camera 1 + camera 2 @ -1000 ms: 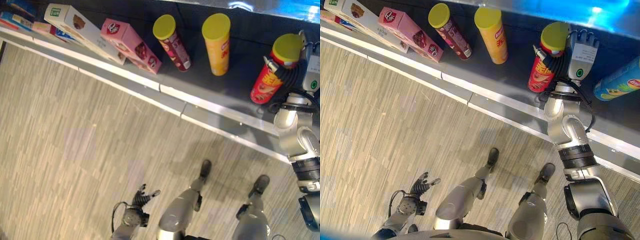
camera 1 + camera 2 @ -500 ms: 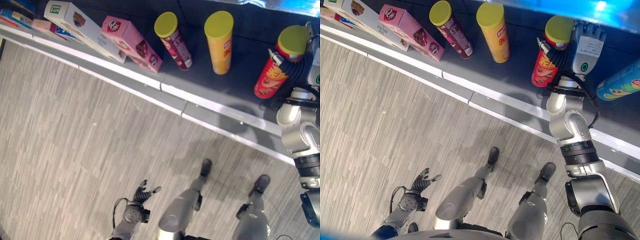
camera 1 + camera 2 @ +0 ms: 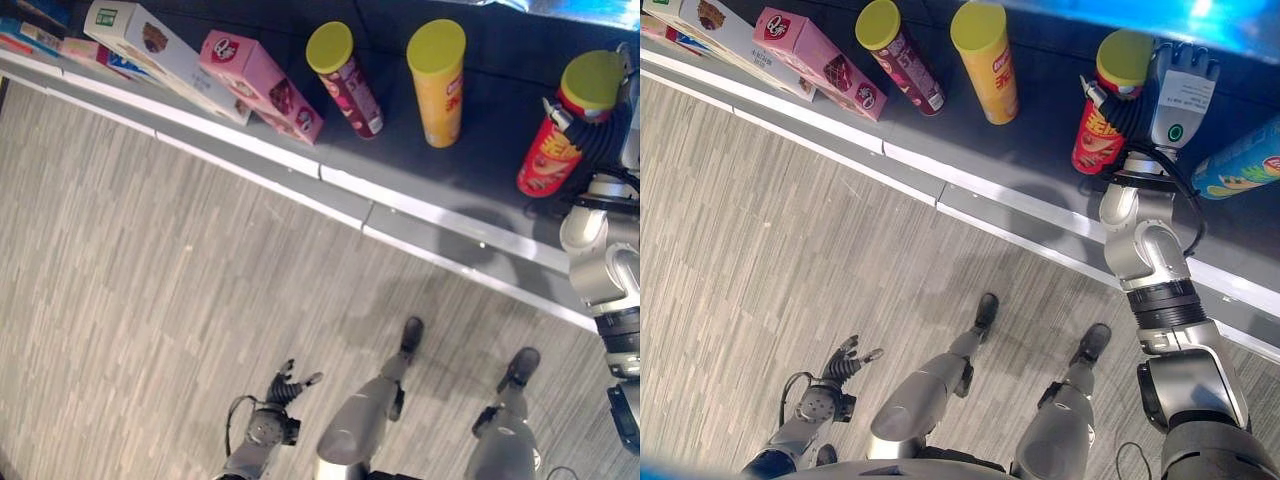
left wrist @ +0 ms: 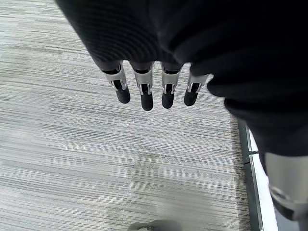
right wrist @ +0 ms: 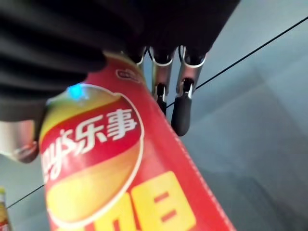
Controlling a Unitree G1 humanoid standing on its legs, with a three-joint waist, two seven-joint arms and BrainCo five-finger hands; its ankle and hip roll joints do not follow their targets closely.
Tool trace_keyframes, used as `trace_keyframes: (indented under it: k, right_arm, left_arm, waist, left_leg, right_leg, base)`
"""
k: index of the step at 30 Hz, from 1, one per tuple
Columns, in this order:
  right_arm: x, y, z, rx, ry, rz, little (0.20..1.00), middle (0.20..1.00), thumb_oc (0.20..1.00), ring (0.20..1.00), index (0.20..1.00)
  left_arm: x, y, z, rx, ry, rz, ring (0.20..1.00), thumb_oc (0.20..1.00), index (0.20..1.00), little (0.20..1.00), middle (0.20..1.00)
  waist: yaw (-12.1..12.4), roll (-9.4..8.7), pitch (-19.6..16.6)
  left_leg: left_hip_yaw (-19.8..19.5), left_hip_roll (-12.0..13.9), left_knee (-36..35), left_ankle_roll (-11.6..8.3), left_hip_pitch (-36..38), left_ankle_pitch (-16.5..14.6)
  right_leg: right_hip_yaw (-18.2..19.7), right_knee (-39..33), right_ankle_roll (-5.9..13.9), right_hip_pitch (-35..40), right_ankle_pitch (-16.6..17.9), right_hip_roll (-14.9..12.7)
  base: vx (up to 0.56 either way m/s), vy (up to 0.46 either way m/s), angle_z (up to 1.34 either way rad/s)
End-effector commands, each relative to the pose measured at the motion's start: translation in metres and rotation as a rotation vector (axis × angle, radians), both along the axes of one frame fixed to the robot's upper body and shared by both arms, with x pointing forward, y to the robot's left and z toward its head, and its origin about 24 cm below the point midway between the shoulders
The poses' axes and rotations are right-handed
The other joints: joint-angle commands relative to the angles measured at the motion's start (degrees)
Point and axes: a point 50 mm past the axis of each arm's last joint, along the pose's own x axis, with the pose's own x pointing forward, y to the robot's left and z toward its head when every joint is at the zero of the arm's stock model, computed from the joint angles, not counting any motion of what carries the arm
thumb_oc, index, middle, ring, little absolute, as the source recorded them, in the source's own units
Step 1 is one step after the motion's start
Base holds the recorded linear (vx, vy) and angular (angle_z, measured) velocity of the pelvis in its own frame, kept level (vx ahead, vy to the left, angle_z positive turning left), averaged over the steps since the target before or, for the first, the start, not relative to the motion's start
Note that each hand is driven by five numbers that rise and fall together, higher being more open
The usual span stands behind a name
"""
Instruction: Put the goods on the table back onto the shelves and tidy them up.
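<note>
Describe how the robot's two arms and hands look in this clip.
Both arms are silver-grey metal with rounded joint housings and dark bands between segments. The right hand has a pale back plate with a small green round mark, dark fingertips, and black cabling bundled at its wrist. The left hand is darker, with silver, dark-tipped fingers coming out of a black ribbed cover.

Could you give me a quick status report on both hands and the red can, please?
Right hand closed around the red can on the shelf. Left hand open, idle by the floor. Nothing in the way.
</note>
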Motion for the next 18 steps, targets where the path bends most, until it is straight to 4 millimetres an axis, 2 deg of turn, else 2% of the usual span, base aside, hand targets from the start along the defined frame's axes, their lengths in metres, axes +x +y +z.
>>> trace_keyframes:
  k: [1,18]
  right_arm:
    - [-0.0049,0.0092,0.0382,-0.100,-0.147,0.015,0.200,0.200,0.200,0.200,0.200]
    - [-0.0035,0.0099,0.0427,-0.101,-0.157,0.009,0.200,0.200,0.200,0.200,0.200]
  left_arm:
    - [-0.0018,0.0103,-0.0010,0.066,0.017,-0.045,1.000,1.000,1.000,1.000,1.000]
    - [-0.0004,0.0141,0.0003,0.074,0.010,-0.030,1.000,1.000,1.000,1.000,1.000]
  waist:
    - [0.47,-1.89,-3.92]
    - [0.43,-1.91,-3.87]
  left_leg:
    - [6.28,2.88,0.31,-4.30,-3.01,-1.47]
    - [6.36,2.66,0.28,-4.31,-3.29,-1.39]
  right_leg:
    - [2.74,5.04,4.36,-0.31,-3.35,-5.41]
    - [3.02,5.26,4.39,-0.79,-3.32,-5.50]
  base:
    - [0.00,0.000,0.00]
    - [0.00,0.000,0.00]
